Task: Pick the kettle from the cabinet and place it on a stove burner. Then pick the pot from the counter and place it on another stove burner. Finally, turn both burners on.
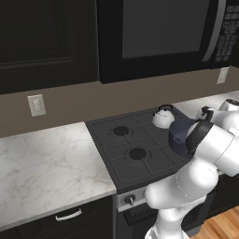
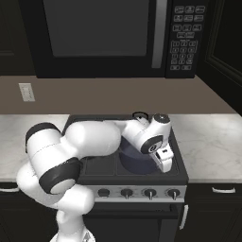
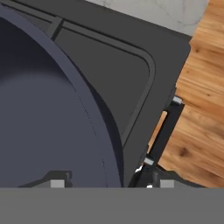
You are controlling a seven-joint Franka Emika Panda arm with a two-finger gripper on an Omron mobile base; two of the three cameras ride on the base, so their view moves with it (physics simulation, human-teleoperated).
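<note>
The wide dark blue-grey pot sits on the front right burner of the black cooktop; its rim curves close up through the hand view. My gripper points down over the pot's right edge, open, one fingertip inside the wall and one outside, clear of it. From the right base view the gripper hangs at the pot's right side. The small white-silver kettle stands upright on the back right burner, just behind the pot. My arm hides part of the pot in both base views.
Two left burners are bare. Silver knobs line the stove front. The marbled counter runs on both sides of the stove. A black microwave hangs above, and dark cabinet doors beside it. Wooden floor lies below.
</note>
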